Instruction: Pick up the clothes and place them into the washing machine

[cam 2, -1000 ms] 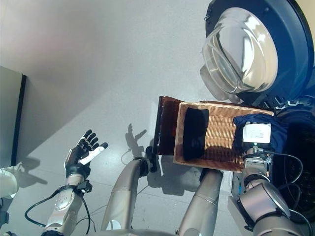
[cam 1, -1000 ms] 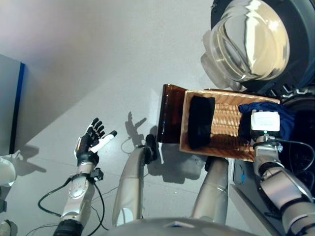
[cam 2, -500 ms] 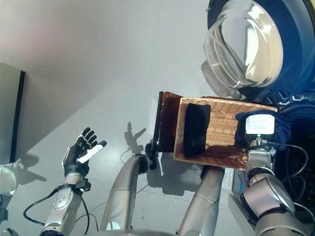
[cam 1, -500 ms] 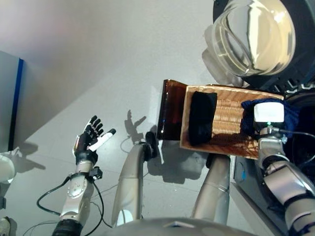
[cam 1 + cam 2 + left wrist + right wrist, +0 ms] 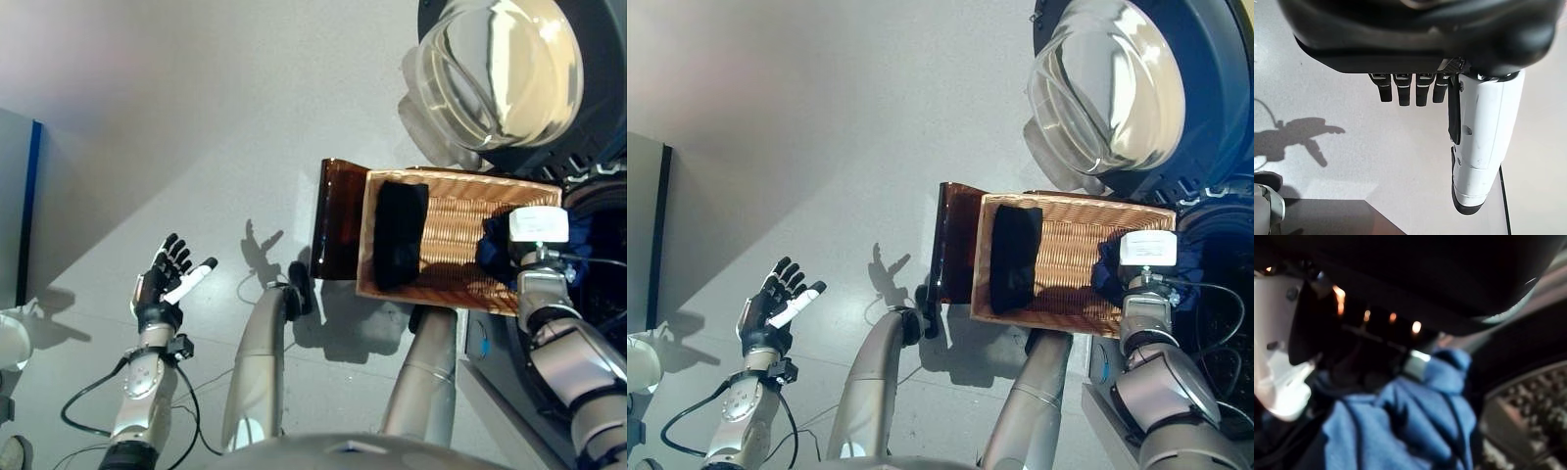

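A blue garment (image 5: 1400, 431) is bunched at the right end of a wicker basket (image 5: 456, 211), with the right hand (image 5: 1283, 362) closed into its folds. A black garment (image 5: 397, 235) lies across the basket's left end. The washing machine's glass door (image 5: 495, 73) stands open just beyond. The left hand (image 5: 167, 284) hovers over grey floor (image 5: 196, 117), fingers spread and empty.

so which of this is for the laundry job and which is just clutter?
Job:
- blue garment, in right hand
- black garment in wicker basket
- washing machine door

Not involved:
- left hand, open, idle
- grey panel
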Controlling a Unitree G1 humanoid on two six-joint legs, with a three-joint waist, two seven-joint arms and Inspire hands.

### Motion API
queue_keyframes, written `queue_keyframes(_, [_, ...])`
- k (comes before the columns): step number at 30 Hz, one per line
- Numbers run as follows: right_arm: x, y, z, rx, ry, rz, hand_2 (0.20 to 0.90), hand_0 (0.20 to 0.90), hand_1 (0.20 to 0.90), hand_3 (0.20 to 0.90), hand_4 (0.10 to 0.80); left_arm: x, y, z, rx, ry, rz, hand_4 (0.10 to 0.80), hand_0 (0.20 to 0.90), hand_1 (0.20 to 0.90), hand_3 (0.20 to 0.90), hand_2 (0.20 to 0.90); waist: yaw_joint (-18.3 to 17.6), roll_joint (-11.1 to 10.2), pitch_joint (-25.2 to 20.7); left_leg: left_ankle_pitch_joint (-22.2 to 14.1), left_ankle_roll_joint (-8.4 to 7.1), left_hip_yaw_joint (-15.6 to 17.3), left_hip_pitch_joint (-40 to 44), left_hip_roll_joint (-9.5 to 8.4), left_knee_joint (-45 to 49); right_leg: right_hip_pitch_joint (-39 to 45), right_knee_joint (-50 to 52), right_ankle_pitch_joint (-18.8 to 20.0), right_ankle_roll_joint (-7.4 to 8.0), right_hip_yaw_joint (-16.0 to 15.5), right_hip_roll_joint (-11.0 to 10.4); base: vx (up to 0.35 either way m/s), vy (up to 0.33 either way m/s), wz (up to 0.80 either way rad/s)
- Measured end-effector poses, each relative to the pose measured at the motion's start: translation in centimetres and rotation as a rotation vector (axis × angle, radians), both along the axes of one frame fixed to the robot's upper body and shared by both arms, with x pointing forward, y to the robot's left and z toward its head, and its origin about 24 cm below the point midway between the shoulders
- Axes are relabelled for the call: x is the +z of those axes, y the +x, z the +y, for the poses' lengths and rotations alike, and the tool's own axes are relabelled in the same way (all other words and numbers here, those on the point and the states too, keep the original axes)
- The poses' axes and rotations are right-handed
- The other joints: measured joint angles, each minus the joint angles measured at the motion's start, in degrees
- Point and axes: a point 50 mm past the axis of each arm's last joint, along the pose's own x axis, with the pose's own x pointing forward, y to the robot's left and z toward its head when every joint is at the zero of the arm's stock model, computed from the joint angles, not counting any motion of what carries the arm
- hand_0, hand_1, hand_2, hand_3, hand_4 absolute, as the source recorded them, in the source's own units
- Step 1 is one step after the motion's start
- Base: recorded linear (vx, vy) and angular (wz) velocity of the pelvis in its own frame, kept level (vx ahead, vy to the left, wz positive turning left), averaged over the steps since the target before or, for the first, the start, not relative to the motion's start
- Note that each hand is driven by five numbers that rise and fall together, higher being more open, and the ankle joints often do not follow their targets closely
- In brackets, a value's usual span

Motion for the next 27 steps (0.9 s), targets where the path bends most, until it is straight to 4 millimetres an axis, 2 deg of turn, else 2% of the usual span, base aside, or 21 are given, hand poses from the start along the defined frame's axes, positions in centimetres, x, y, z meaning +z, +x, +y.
queue_keyframes(3, [0.0, -0.1, -0.2, -0.029, 0.045, -0.031, 0.2, 0.2, 0.2, 0.2, 0.3, 0.0, 0.0, 0.0, 0.0, 0.0, 0.001, 0.8, 0.9, 0.9, 0.9, 0.9, 0.0, 0.0, 0.0, 0.0, -0.01, 0.0, 0.0, 0.0, 0.0, 0.0, 0.0, 0.0, 0.0, 0.0, 0.0, 0.0, 0.0, 0.0])
queue_keyframes(5, [0.1, -0.2, -0.5, -0.101, 0.19, -0.133, 0.2, 0.2, 0.2, 0.2, 0.3, 0.0, 0.0, 0.0, 0.001, 0.0, 0.002, 0.8, 0.9, 0.9, 0.9, 0.9, -0.1, 0.0, 0.0, 0.0, -0.01, 0.0, 0.0, 0.05, 0.0, 0.0, -0.2, 0.0, 0.0, 0.0, 0.1, 0.014, 0.007, -0.02])
queue_keyframes(6, [0.3, -0.1, -0.5, -0.223, 0.469, -0.364, 0.2, 0.2, 0.2, 0.2, 0.3, -0.1, -0.1, 0.1, 0.012, 0.001, 0.005, 0.8, 0.9, 0.9, 0.9, 0.9, -0.1, 0.0, 0.0, 0.0, -0.01, 0.0, 0.0, 0.15, -0.2, 0.1, -0.6, 0.0, -0.01, 0.0, 0.2, 0.019, 0.007, -0.05])
queue_keyframes(7, [0.0, -0.5, -0.6, -0.271, 0.536, -0.422, 0.2, 0.2, 0.2, 0.2, 0.3, -0.1, -0.1, 0.2, 0.016, 0.001, 0.008, 0.8, 0.9, 0.9, 0.9, 0.9, -0.3, 0.0, 0.0, 0.0, 0.01, 0.1, 0.0, 0.22, -0.1, 0.1, -0.7, 0.1, 0.01, 0.0, 0.3, 0.034, 0.009, -0.06])
queue_keyframes(9, [-0.4, -0.6, -0.3, -0.368, 0.781, -0.649, 0.2, 0.2, 0.2, 0.2, 0.3, -0.1, -0.1, 0.3, 0.029, 0.002, 0.012, 0.8, 0.9, 0.9, 0.9, 0.9, -0.4, 0.0, 0.0, -0.2, 0.13, 0.1, 0.0, 0.39, -0.1, 0.3, -0.9, 0.1, 0.01, 0.0, 0.5, 0.032, 0.003, -0.06])
queue_keyframes(11, [-1.5, -0.9, 0.7, -0.5, 1.072, -0.902, 0.2, 0.2, 0.2, 0.2, 0.3, -0.3, -0.2, 0.4, 0.043, 0.002, 0.025, 0.8, 0.9, 0.9, 0.9, 0.9, -0.6, 0.0, 0.0, -0.1, 0.41, 0.3, 0.1, 0.75, 0.0, 0.2, -1.2, 0.6, -0.11, 0.0, 0.9, -0.012, 0.01, -0.11])
queue_keyframes(13, [-2.8, -0.9, 2.2, -0.582, 1.262, -1.042, 0.2, 0.2, 0.2, 0.2, 0.3, -0.4, -0.3, 0.4, 0.06, -0.003, 0.031, 0.8, 0.9, 0.9, 0.9, 0.9, -1.3, 0.0, 0.0, -0.2, 0.29, 0.2, 0.4, 0.91, -0.1, 0.7, -1.6, 0.6, 0.31, -0.1, 1.0, 0.042, 0.008, -0.07])
queue_keyframes(16, [-4.2, -1.2, 3.5, -0.69, 1.425, -1.158, 0.2, 0.2, 0.2, 0.2, 0.3, -0.3, -0.1, 0.2, 0.052, -0.005, 0.027, 0.8, 0.9, 0.9, 0.9, 0.9, -1.8, -0.1, -0.1, -0.9, 0.18, -0.1, 0.9, 0.9, -0.1, 1.3, -2.0, 0.4, 0.22, -0.1, 1.3, 0.033, 0.005, -0.05])
queue_keyframes(18, [-4.4, -1.5, 3.4, -0.74, 1.481, -1.24, 0.2, 0.2, 0.2, 0.2, 0.3, -0.2, -0.1, 0.2, 0.052, -0.004, 0.023, 0.8, 0.9, 0.9, 0.9, 0.9, -1.4, -0.1, -0.1, -0.6, 0.17, 0.1, 1.0, 0.8, 0.0, 1.3, -2.0, 0.9, 0.89, 0.4, 1.3, -0.027, 0.009, -0.04])
queue_keyframes(22, [-4.2, -1.7, 2.9, -0.814, 1.578, -1.408, 0.2, 0.2, 0.2, 0.2, 0.3, -0.3, -0.2, 0.2, 0.064, -0.004, 0.028, 0.8, 0.9, 0.9, 0.9, 0.9, -1.5, -0.1, -0.1, -0.4, 0.03, -0.3, 1.4, 0.84, -0.2, 2.0, -1.9, 0.6, 0.27, 0.1, 1.3, -0.015, 0.01, 0.04])
queue_keyframes(26, [-3.5, -1.6, 2.6, -0.906, 1.773, -1.732, 0.2, 0.2, 0.2, 0.2, 0.3, -0.5, -0.3, 0.2, 0.073, -0.006, 0.035, 0.8, 0.9, 0.9, 0.9, 0.9, -1.4, 0.0, -0.2, -0.5, -0.01, -0.4, 1.5, 0.8, -0.3, 2.1, -2.1, 0.8, -0.01, 0.1, 1.3, 0.004, 0.005, 0.01])
queue_keyframes(27, [-3.4, -1.6, 2.5, -0.939, 1.878, -1.888, 0.2, 0.2, 0.2, 0.2, 0.3, -0.5, -0.3, 0.2, 0.075, -0.01, 0.036, 0.8, 0.9, 0.9, 0.9, 0.9, -1.5, 0.0, -0.2, -0.4, 0.12, -0.3, 1.5, 0.8, -0.5, 2.1, -2.3, 0.9, -0.16, 0.0, 1.3, 0.0, 0.0, 0.0])
